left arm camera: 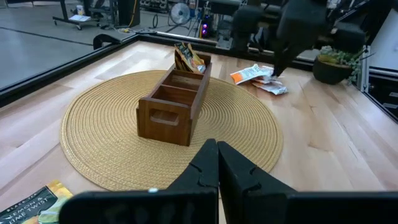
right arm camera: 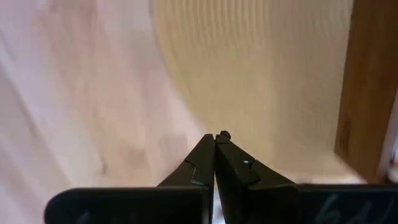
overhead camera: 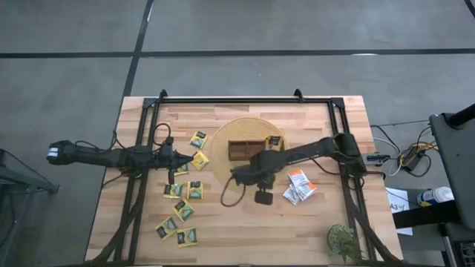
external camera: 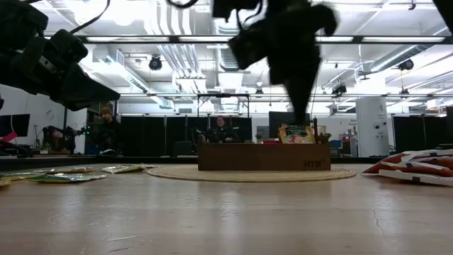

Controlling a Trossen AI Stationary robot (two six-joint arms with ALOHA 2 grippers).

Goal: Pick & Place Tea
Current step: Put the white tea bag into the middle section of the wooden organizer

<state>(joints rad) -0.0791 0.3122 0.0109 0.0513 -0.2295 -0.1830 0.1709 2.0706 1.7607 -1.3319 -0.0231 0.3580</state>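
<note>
A brown wooden tray stands on a round woven mat; one tea packet stands on edge in its right compartment. Several yellow-green tea packets lie flat on the table's left half, and a few white-and-orange ones lie to the right of the mat. My right gripper is shut and empty, pointing down above the mat's near edge, just in front of the tray's near side. My left gripper is shut and empty, hovering left of the mat.
A small potted plant stands at the table's near right corner. A black metal frame runs along the far edge and both sides. Bare wood lies between the packets and the near edge. People sit in the room beyond the table.
</note>
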